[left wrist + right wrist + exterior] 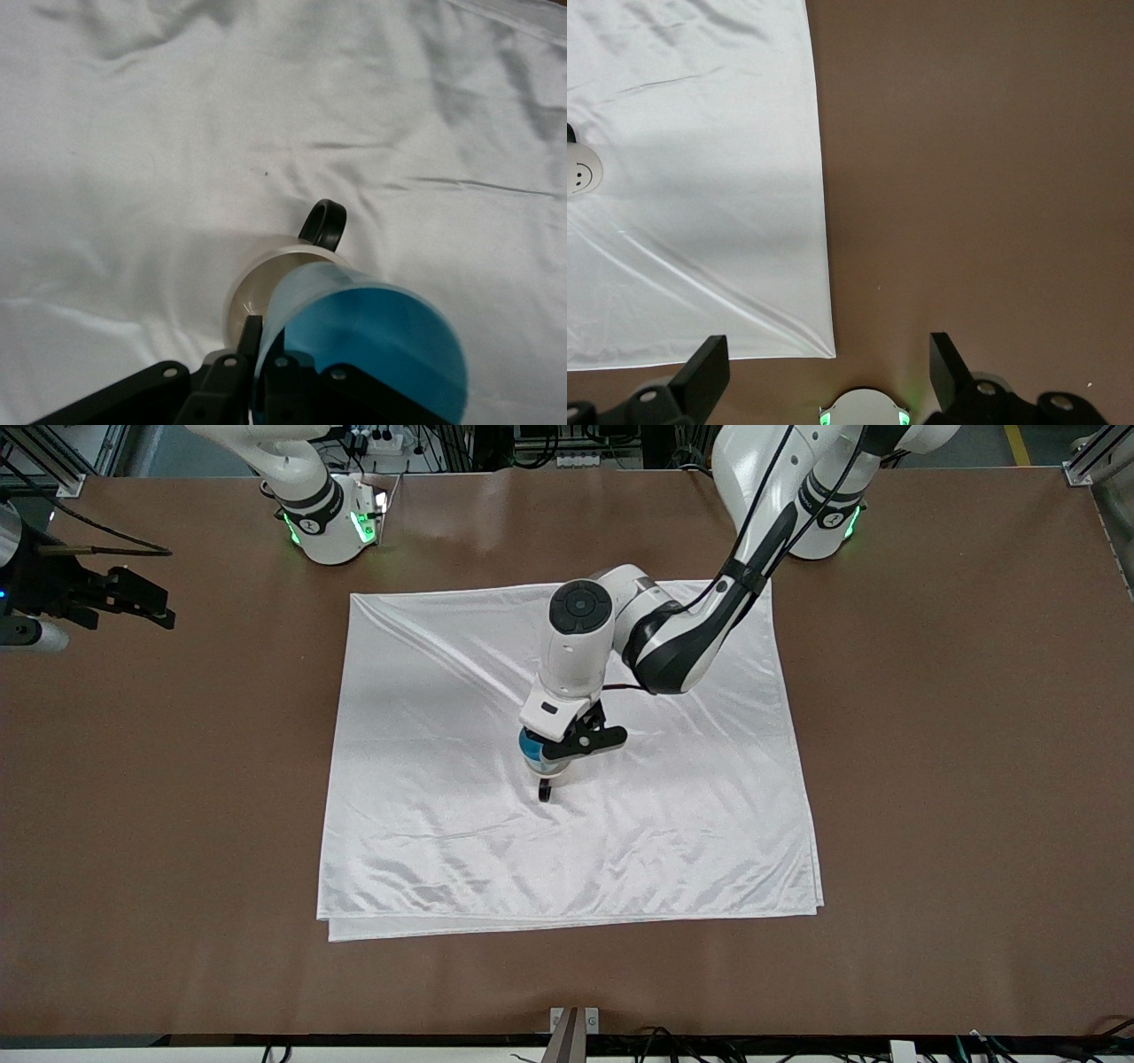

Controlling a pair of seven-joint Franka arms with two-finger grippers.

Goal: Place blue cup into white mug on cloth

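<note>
My left gripper is over the middle of the white cloth and is shut on the rim wall of the blue cup. In the left wrist view the gripper pinches the cup, which hangs tilted directly over the white mug. The mug's beige inside and dark loop handle show beside the cup. I cannot tell whether the cup's base is inside the mug. In the front view the mug's handle and part of its white body show. My right gripper is open and empty, waiting over bare table at the right arm's end.
The cloth lies wrinkled on the brown table. The right wrist view shows its gripper, the cloth's corner and the right arm's base. Both arm bases stand along the table's edge farthest from the front camera.
</note>
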